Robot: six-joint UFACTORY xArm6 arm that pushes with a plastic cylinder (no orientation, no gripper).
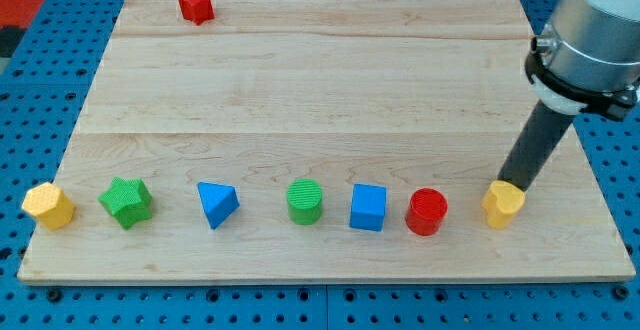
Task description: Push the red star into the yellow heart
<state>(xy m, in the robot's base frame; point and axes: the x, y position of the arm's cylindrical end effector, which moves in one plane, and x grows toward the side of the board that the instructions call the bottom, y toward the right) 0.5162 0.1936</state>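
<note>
— Since my tip (507,182) sits right against the yellow heart (503,204) at the view's lower right, isn't that the wrong block to be touching?

— That's the worry. The red star (196,5) lies at the view's top left, close to the far edge of the bench (320,80), well apart from the tip. Any slide from here likely nudges the heart first, shifting the target, maybe toward the red cylinder (427,211) just beside it or off the near edge.

— And the star itself?

— It's so near the top rim that a push from the wrong side could tip it off the board. The tip would have to come round behind it, on its upper-left side, and that leaves little room.

— Which way does the star point?

— Too small to tell. It looks squat and even, with no long axis I can make out.

— Is there a claw, open or closed?

— None here; only the rod, so nothing is held.

— Anything in the path?

— The blue cube (368,207) and green cylinder (304,201) stand in the bottom row, off the diagonal line.
</note>
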